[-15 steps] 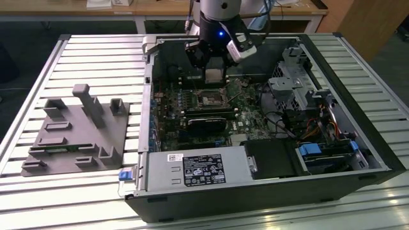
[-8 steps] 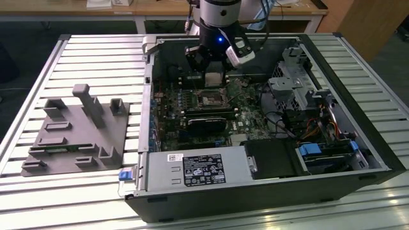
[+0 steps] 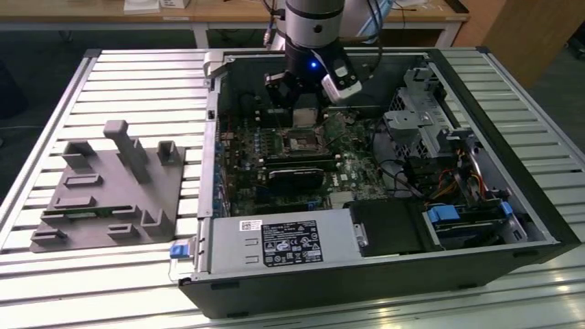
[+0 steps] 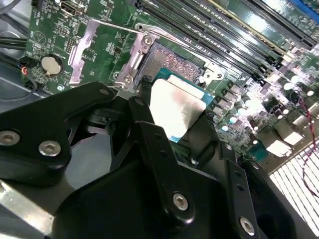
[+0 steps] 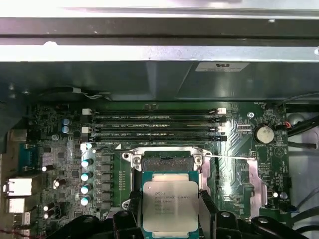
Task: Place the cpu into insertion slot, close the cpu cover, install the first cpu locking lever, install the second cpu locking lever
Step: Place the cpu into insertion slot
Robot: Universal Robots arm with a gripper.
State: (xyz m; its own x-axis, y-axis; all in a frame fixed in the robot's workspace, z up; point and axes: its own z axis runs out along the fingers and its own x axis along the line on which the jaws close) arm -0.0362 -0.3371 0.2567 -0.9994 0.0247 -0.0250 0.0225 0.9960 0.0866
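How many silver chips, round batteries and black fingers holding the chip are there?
Silver chip: 1
Round battery: 1
Black fingers gripping the chip: 2
Total: 4

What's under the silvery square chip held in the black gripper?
Part of the open metal-framed socket on the green motherboard shows past the silvery-grey square cpu; the rest lies hidden beneath it.

Printed label [image 3: 290, 242] on the power supply [image 3: 229, 255], faint print on the cpu [image 5: 170, 206] — none legible
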